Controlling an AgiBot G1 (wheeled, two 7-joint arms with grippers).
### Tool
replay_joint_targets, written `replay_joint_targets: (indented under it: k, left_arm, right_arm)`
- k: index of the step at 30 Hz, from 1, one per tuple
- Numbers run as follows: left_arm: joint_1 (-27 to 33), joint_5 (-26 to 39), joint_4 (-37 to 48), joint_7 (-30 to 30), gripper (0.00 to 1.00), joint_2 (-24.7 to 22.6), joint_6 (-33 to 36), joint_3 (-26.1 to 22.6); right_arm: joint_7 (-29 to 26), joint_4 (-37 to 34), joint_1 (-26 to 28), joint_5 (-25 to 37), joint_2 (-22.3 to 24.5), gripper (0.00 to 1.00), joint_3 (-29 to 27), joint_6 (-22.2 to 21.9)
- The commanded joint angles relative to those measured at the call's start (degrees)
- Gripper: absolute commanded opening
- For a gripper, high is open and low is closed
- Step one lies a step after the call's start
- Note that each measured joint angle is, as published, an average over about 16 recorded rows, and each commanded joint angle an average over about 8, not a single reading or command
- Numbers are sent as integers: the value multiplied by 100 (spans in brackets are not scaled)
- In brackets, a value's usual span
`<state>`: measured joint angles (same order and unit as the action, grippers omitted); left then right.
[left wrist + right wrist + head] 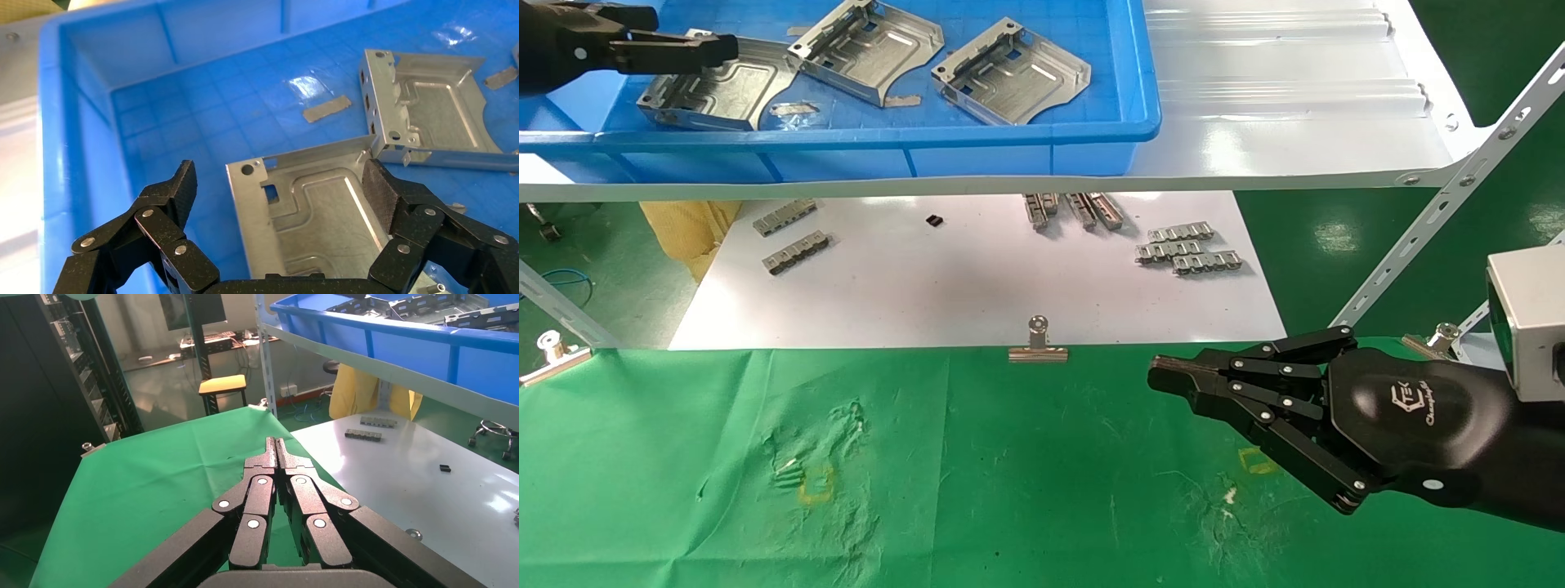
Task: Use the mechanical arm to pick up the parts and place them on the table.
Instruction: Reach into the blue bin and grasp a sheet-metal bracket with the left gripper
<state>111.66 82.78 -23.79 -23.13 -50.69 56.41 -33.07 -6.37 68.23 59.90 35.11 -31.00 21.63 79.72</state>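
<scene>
The nearest part (318,214) lies flat in the blue tray (67,122), between the left hand's (278,184) wide-open, empty fingers. It looks light, stiff and slippery; its raised flange offers the surest hold. The right hand (1173,377) hovers pinched closed over the green table (1009,490).

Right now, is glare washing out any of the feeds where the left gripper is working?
Head view: bright glare on the white shelf, not on the parts. Left wrist view: small specular patches on the blue tray floor; the bracket between the open left gripper stays readable. Right wrist view: mild sheen on the white sheet.
</scene>
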Motion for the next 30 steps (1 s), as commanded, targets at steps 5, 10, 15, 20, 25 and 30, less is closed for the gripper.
replay_joint_targets:
  k: [5,10,15,20,25,30]
  left_arm:
    - [25,205,30,-179,0,-80,-124,-124]
    - [12,337,-7,-341,0,-120,-237,-200]
    - [-20,392,-89,-462,0,-117,-280,-234]
    - [-64,403,-199,-539,0,-86,-285,-243]
    - [-107,423,-319,-615,0,-41,-290,-255]
    - [-157,463,-448,-699,0,4,-346,-271]
  right_arm:
    - [0,0,0,0,0,0,0,0]
    - [0,0,0,0,0,0,0,0]
    - [0,0,0,0,0,0,0,0]
    - [0,0,0,0,0,0,0,0]
    - [0,0,0,0,0,0,0,0]
    - [0,0,0,0,0,0,0,0]
